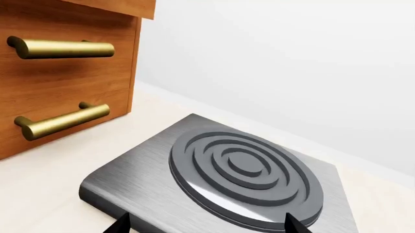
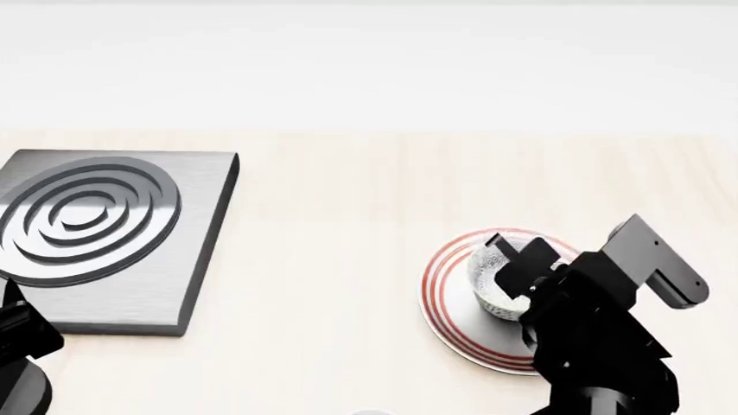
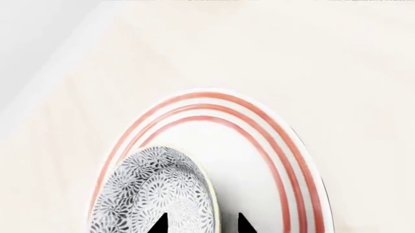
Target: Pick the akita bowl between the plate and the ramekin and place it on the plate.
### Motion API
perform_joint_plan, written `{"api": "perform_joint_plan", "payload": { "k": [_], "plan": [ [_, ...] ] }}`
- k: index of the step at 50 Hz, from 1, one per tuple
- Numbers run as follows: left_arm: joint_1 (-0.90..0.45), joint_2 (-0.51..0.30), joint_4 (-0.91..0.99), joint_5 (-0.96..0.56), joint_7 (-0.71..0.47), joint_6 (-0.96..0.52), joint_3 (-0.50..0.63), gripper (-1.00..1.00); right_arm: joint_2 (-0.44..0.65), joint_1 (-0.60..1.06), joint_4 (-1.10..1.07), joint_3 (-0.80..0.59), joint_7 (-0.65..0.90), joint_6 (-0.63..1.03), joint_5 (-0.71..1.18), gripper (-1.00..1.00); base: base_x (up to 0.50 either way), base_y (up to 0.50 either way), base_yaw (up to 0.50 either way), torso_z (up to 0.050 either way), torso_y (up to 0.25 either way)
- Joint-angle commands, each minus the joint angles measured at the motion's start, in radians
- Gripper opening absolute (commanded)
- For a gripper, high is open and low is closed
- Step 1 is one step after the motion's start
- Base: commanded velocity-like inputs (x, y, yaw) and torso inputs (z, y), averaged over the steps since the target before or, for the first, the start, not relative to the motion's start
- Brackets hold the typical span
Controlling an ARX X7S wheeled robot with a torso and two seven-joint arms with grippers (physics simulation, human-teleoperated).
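Sitting on the plate (image 2: 452, 298), the speckled bowl (image 2: 493, 278) is resting inside the red rings, toward the plate's back part in the head view. The right gripper (image 3: 199, 224) is hovering directly over it; in the right wrist view its two dark fingertips (image 3: 159, 224) are straddling the bowl's rim, one over the patterned surface, one over the bare plate just beside it. Whether the fingers are pressing the rim or standing slightly apart from it, I cannot tell. The left gripper (image 1: 206, 226) is hanging well away from the bowl, its fingertips spread wide with nothing between them, above a brushed metal burner plate (image 1: 220, 170) beside a wooden drawer unit (image 1: 65, 73) with brass handles.
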Motion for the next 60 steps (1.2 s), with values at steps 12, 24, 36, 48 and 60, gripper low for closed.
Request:
{"api": "perform_joint_plan", "payload": {
  "k": [12,24,36,48,60],
  "plan": [
    [0.003,-0.004,0.006,-0.006,-0.006,-0.002,0.003,1.0,-0.002,0.02,-0.001,-0.032,0.021,0.023,-0.035,1.0,0.0,0.0,0.0,0.0,0.0],
    [0.002,-0.005,0.008,-0.011,-0.01,-0.006,0.003,1.0,0.012,0.045,-0.002,-0.088,0.092,0.077,-0.061,1.0,0.0,0.0,0.0,0.0,0.0],
    [0.004,-0.006,0.009,-0.012,-0.014,-0.004,0.005,1.0,-0.052,-0.002,-0.344,-0.132,0.082,0.296,-0.088,1.0,0.0,0.0,0.0,0.0,0.0],
    [0.007,-0.009,0.014,-0.014,-0.016,-0.005,0.007,1.0,-0.097,-0.101,-0.795,-0.333,0.06,0.589,-0.076,1.0,0.0,0.0,0.0,0.0,0.0],
    [0.005,-0.01,0.011,-0.012,-0.017,-0.001,0.011,1.0,-0.082,-0.265,-1.138,-0.495,-0.013,0.697,0.0,1.0,0.0,0.0,0.0,0.0,0.0]
  ]
}}
